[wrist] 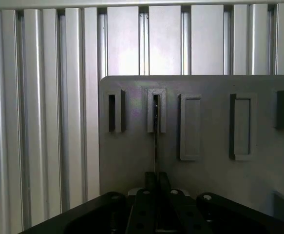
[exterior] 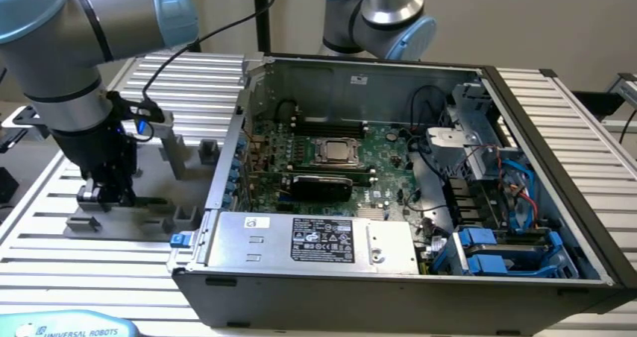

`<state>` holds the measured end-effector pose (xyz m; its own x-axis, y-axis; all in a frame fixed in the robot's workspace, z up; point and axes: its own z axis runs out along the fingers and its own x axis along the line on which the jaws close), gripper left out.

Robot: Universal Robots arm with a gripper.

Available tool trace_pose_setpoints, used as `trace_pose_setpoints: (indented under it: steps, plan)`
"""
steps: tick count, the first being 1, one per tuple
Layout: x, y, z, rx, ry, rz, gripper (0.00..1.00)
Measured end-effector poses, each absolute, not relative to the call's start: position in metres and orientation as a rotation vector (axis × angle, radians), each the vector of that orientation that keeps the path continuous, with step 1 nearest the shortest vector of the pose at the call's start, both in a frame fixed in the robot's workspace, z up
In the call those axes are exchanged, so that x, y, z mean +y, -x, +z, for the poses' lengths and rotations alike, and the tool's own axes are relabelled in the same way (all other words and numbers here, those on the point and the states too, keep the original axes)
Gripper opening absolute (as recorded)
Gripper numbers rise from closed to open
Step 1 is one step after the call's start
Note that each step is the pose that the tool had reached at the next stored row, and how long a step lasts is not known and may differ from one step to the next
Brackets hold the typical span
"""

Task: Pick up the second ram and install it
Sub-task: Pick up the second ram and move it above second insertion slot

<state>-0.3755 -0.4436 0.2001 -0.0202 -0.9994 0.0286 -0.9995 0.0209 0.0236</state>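
The jaws are clenched on the second ram [wrist: 155,148], which is seen edge-on as a thin line with its far end in a slotted grey holder block [wrist: 156,92]. The block sits on a grey plate [exterior: 149,180] on the desk [exterior: 50,266], to the exterior view's left of the open computer case [exterior: 348,76].

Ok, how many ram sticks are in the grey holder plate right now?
1: a thin dark ram stick, seen edge-on, runs from a narrow slotted grey holder to the claw shut on it. Others may be hidden.
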Motion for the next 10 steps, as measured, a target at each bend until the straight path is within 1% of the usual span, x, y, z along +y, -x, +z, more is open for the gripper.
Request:
trace_pose_setpoints:
  steps: [3, 10]
  plan:
    - [-0.444, 0.375, 0.209, -2.218, -2.173, 0.005, 0.14]
    - [-0.444, 0.375, 0.241, -2.218, -2.173, 0.005, 0.14]
